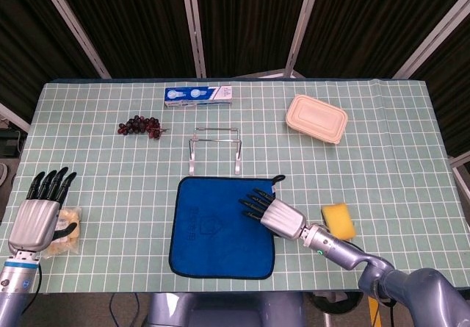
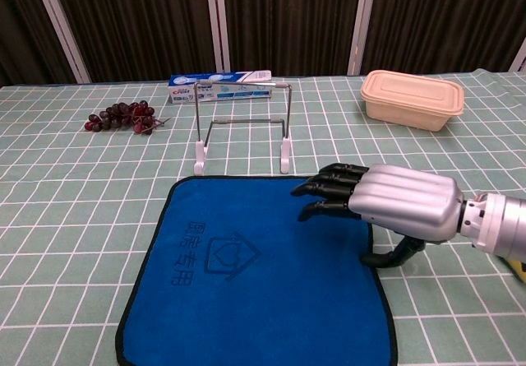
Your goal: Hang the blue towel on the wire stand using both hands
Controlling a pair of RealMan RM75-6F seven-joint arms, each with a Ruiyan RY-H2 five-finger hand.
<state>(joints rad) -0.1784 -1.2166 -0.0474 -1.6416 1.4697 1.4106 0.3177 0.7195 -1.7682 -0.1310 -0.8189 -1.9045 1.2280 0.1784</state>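
Towel (image 1: 220,228), blue, lies flat on the checked table (image 1: 382,165) at the near centre, unfolded, with a dark logo on its left half. Your right hand (image 1: 273,212) sits over the towel's right portion, at 3 o'clock from the towel centre; its fingers (image 2: 325,191) are extended and slightly apart, pointing toward 10 o'clock, and they grip nothing. Whether the fingertips touch the cloth cannot be determined; the thumb curls down at the towel's right edge.

Wire stand (image 1: 214,149) stands upright just beyond the towel's far edge, at 12 o'clock from it, apart from the cloth.

Your left hand (image 1: 35,220) is at 9 o'clock, well apart from the towel, fingers straight and spread, holding nothing. A bagged bread roll (image 1: 64,230) lies just beside it.

Further out: grapes (image 1: 139,126) at 11 o'clock, a toothpaste box (image 1: 197,95) at 12 o'clock behind the stand, a beige lidded container (image 1: 316,118) at 1 o'clock, and a yellow sponge (image 1: 338,219) at 3 o'clock beside your right forearm.
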